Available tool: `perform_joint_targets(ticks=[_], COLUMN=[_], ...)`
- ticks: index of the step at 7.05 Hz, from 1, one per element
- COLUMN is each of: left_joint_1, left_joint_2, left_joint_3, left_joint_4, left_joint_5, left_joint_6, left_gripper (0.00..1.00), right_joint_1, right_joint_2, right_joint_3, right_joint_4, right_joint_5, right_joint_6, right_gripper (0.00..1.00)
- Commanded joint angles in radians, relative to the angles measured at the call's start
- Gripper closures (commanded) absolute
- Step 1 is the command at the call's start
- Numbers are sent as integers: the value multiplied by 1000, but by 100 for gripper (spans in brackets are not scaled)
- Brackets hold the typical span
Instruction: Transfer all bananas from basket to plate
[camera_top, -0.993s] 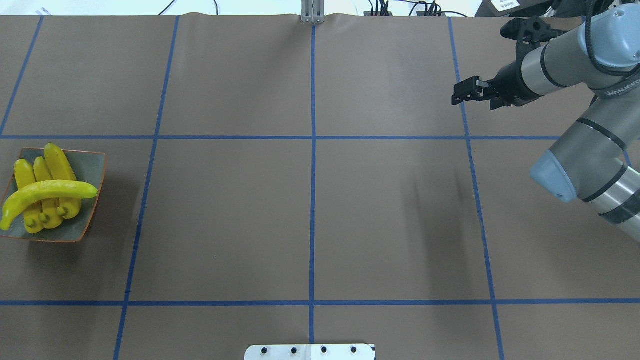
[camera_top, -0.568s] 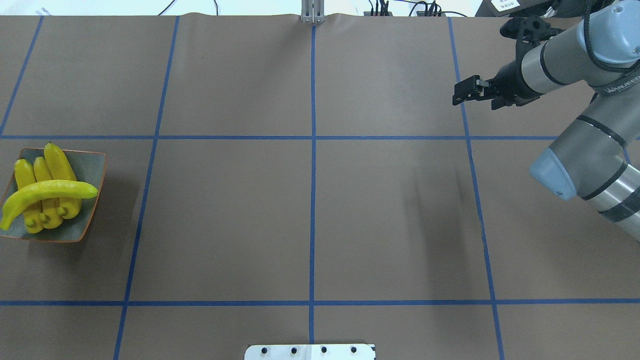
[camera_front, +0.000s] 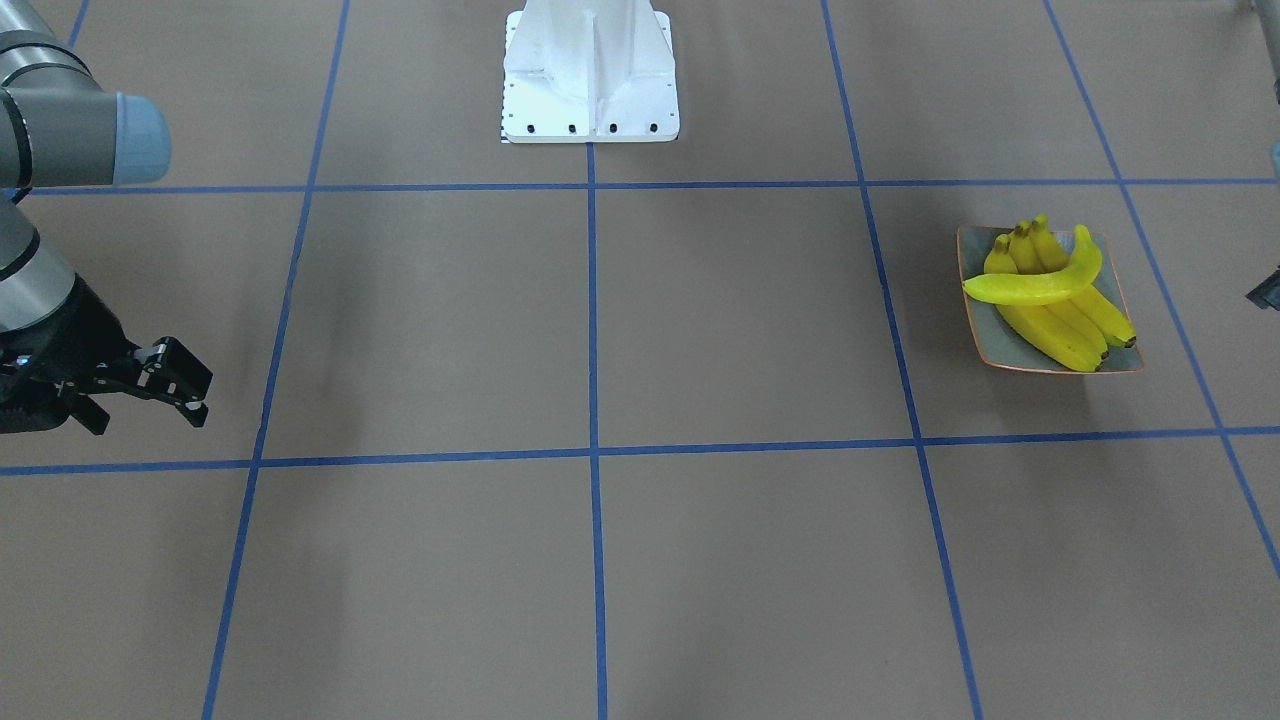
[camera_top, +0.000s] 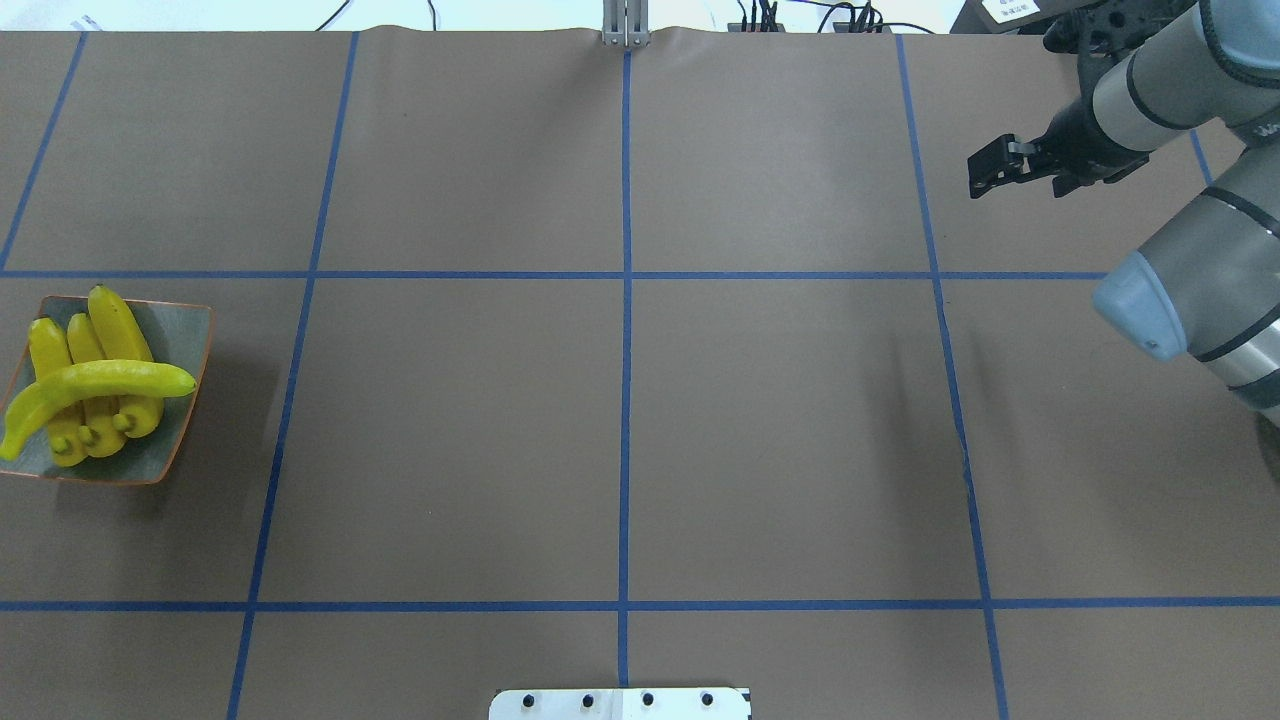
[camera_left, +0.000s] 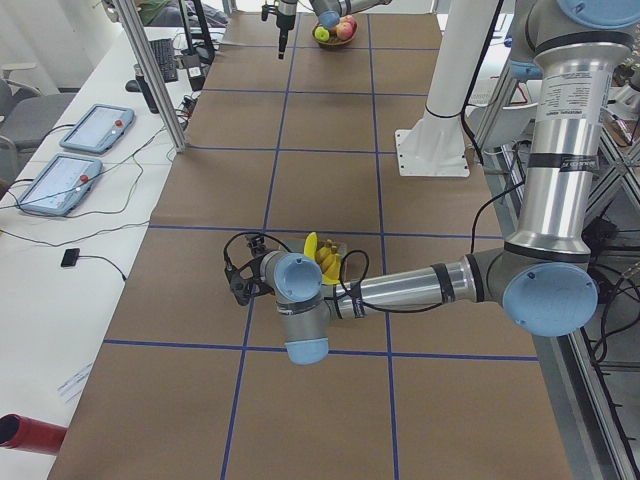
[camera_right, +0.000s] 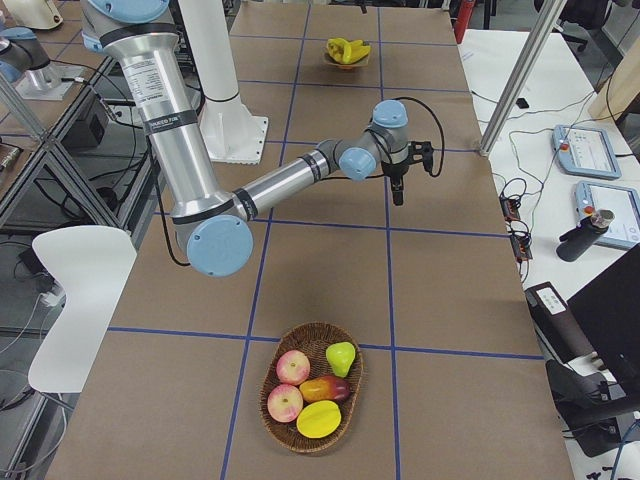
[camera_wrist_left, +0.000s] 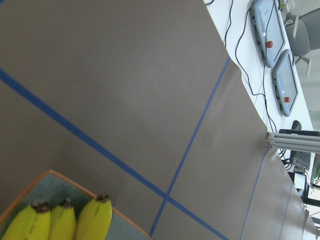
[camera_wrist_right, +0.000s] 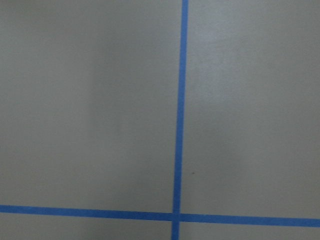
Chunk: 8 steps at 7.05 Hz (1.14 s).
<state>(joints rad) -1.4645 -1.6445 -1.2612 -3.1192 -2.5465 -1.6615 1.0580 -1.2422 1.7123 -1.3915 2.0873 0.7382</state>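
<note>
Since all four bananas (camera_top: 98, 400) lie on the plate (camera_top: 188, 322), the pile reads easily: three side by side and touching, stem ends toward the robot's side, w/ the paler banana (camera_top: 110, 379) laid crosswise on top, spanning the dish nearly rim to rim. The plate sits flat on the table (camera_top: 620, 430) near its left end, inside one square of the blue tape grid (camera_top: 626, 275) (middle row, approx. level w/ the table's centre line).

The left wrist cam looks down at an angle from close by. It catches the three dark blossom ends and a corner of the orange rim at the bottom of its view. The left gripper (camera_left: 237, 285) shows clearly only in the exterior left view, just beside the plate, w/ the wrist covering part of the dish. Its jaws stand apart, can't tell how far, and have nothing between them.

The right gripper (camera_top: 985, 167) hangs above the table's far right part, well apart from the plate, jaws parted, nothing between them. Its wrist cam shows only bare table and a tape crossing.

At the table's right end, per the exterior right view, a woven basket (camera_right: 312, 329) has two red apples (camera_right: 292, 367), a green pear (camera_right: 341, 357) and other fruit. The robot's white base (camera_front: 590, 70) stands at the table's near-middle edge.
</note>
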Motion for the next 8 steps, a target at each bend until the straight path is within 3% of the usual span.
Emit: perform_joint_targets(ticks=[1, 5, 6, 8], left_joint_1=[-24, -36, -36, -50], left_joint_2=[-58, -152, -153, -155], left_joint_3=[-7, -23, -50, -131], left_joint_4=[141, 461, 578, 893], left_joint_5=[44, 178, 246, 276], left_joint_6=[173, 573, 718, 998], left_gripper=[0, 0, 0, 0], right_joint_1=[62, 137, 169, 206], right_joint_2=[-9, -78, -100, -149], right_joint_3=[1, -10, -20, -28], right_joint_4=[-113, -173, -175, -175], right_joint_5=[0, 0, 2, 17], right_joint_6=[-144, -294, -348, -394], right_gripper=[0, 0, 0, 0])
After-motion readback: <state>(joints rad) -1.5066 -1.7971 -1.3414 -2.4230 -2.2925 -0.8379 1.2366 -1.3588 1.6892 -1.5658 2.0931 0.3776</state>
